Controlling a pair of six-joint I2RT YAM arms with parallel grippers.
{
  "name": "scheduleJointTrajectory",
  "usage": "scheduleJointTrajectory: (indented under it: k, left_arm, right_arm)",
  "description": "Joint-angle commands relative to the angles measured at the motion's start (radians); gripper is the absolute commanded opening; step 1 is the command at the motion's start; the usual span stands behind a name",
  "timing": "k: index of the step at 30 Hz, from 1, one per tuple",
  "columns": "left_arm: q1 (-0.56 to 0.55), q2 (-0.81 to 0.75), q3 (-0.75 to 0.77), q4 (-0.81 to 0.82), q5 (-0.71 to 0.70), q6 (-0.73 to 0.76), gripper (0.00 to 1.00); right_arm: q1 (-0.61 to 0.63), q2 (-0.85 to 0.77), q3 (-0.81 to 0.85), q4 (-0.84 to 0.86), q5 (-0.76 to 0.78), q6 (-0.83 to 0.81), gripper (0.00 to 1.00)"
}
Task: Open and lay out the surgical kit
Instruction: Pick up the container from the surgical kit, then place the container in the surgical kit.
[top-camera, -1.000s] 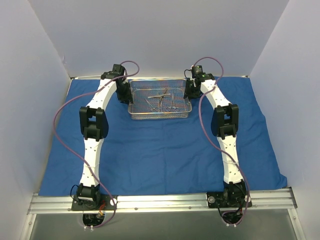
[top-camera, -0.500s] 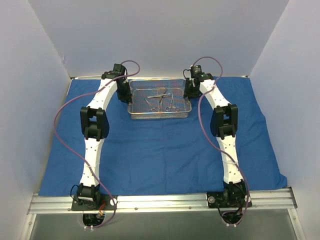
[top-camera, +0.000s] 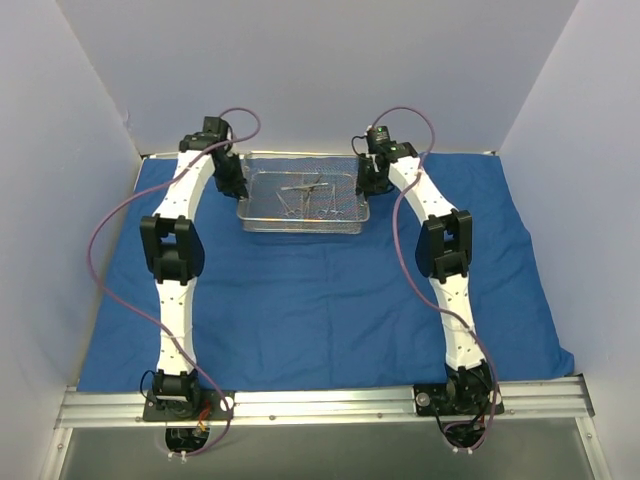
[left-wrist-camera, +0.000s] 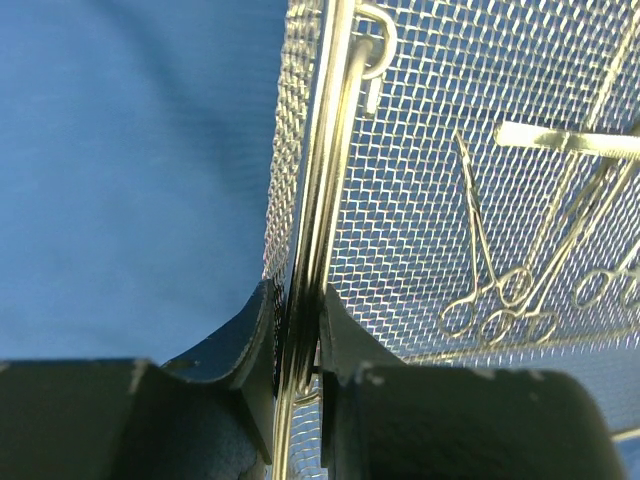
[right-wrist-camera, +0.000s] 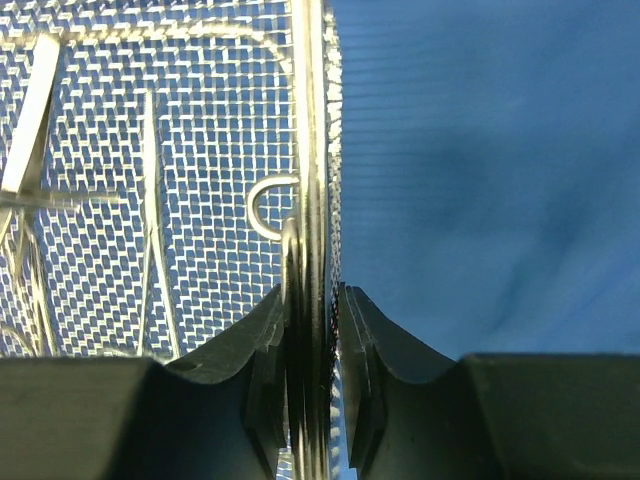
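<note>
Clamping tray (top-camera: 300, 224) rims, left gripper (left-wrist-camera: 298, 322), right gripper (right-wrist-camera: 311, 312), tray shifted left

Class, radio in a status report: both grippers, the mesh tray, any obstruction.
Left gripper shut on tray left rim; right gripper shut on right rim. Instruments inside tray, over blue cloth. Nothing in the way.

Tray (top-camera: 300, 224) has shifted left across the blue cloth (top-camera: 300, 300), with its instruments (top-camera: 305, 198) riding along inside. Left pincer (top-camera: 233, 187) and right pincer (top-camera: 367, 184) moved left with it, each clamped on an end wall. Left arm (top-camera: 172, 250) elbow swung further left, and its cable (top-camera: 100, 250) loop now bulges wider.
</note>
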Motion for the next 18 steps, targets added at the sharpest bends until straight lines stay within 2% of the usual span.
scheduleJointTrajectory:
  k: [1, 5, 7, 12, 18]
  left_arm:
    - [0.081, -0.223, -0.003, 0.089, 0.079, -0.053, 0.02]
    - [0.132, -0.294, -0.105, 0.092, 0.082, -0.004, 0.02]
    - [0.184, -0.348, -0.203, 0.109, 0.074, 0.031, 0.02]
    - [0.255, -0.435, -0.386, 0.161, 0.09, 0.031, 0.02]
    - [0.302, -0.452, -0.474, 0.181, 0.068, 0.017, 0.02]
  right_arm:
    - [0.118, -0.23, -0.034, -0.021, -0.05, 0.052, 0.0]
    - [0.231, -0.301, -0.118, -0.023, -0.04, 0.064, 0.0]
    - [0.279, -0.33, -0.166, -0.021, -0.043, 0.066, 0.0]
    - [0.442, -0.384, -0.275, 0.005, -0.037, 0.061, 0.0]
    - [0.61, -0.425, -0.404, 0.043, 0.051, 0.012, 0.0]
